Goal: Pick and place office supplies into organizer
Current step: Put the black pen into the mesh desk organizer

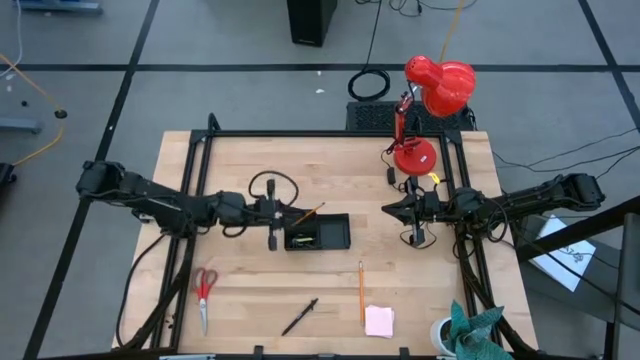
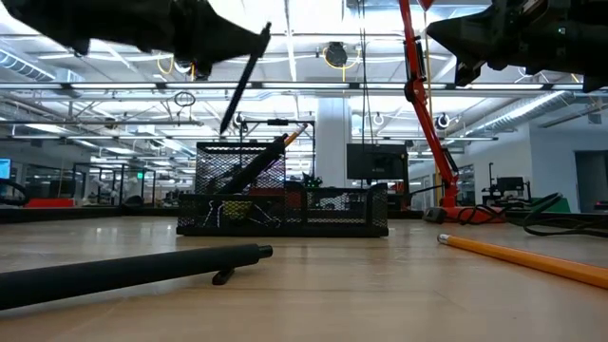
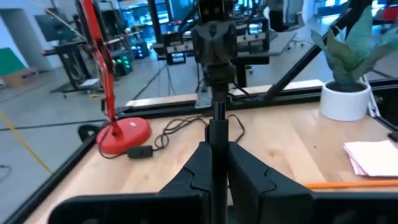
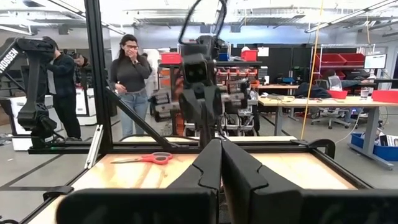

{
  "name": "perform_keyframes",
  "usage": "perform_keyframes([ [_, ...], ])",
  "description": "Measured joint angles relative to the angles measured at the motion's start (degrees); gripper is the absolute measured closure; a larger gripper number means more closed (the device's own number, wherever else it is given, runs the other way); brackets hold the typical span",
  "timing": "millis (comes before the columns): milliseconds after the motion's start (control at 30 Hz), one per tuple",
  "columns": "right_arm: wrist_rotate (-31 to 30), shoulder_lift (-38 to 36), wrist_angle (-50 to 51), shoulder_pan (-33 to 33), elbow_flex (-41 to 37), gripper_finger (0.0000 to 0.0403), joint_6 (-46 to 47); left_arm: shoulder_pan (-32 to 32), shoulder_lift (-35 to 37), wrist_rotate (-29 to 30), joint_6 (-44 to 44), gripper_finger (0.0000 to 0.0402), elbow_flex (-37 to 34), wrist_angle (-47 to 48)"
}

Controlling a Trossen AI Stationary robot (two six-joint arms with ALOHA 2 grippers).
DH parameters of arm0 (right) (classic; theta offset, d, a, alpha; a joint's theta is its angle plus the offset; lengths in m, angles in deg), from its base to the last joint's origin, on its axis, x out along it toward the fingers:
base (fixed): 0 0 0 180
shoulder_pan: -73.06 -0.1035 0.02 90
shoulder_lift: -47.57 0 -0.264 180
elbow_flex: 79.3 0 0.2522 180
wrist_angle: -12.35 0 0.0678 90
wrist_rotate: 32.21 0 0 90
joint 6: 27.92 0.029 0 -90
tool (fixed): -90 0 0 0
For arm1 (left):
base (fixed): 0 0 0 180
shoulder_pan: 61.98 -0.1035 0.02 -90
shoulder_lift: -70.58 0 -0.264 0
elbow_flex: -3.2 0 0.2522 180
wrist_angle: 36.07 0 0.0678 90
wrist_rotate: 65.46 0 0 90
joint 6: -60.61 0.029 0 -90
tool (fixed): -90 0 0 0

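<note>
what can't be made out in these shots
- What lies in the black mesh organizer tray: too small from above; the low view shows a pencil and a black pen leaning out, but only unclear bits through the mesh.
- Red-handled scissors: blade tips too small to make out from above.

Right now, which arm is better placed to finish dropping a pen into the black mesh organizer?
The left. Its gripper is shut on a thin black pen right beside the black mesh organizer. The right gripper is shut on nothing, farther off by the red desk lamp.
</note>
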Motion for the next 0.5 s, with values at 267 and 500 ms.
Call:
perform_keyframes([
  [267, -0.2, 0.0, 0.0, 0.0, 0.0, 0.0399, 0.0, -5.1, -5.2, -5.2, -2.1, 0.0371, -2.1, -3.6],
  [500, -0.2, 0.0, 0.0, 0.0, 0.0, 0.0399, 0.0, -7.8, -11.8, -7.0, -4.5, 0.0371, -2.1, -5.5],
])
